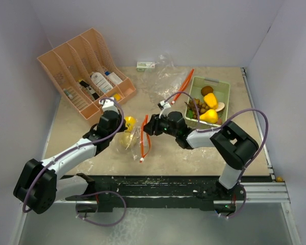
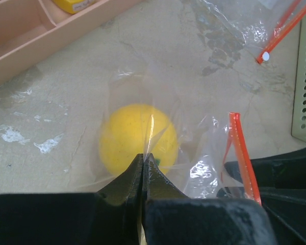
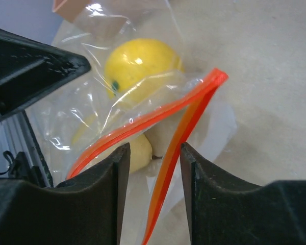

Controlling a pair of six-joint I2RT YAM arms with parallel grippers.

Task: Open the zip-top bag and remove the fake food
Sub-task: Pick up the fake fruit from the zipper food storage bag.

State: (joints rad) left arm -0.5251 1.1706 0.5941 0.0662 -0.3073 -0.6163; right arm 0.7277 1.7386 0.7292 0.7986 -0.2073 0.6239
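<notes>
Nearby, rack (image 1: pixel 76 61) and basket (image 1: pixel 210 80) flank the bag (image 1: pixel 136 139) — it wraps the fruit (image 2: pixel 135 133).

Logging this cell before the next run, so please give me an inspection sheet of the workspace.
Surface: beige table, worn pale patches.
Job's things: zip-top bag holding a yellow fruit and a paler one, mouth parted; more fake food in green basket.
Clutter: orange rack, second clear bag, small box.
Grippers: left gripper pinching bag film; right gripper open around the orange zip strip.
Cables: purple cables loop over both arms.
Surroundings: plain walls on three sides.
</notes>
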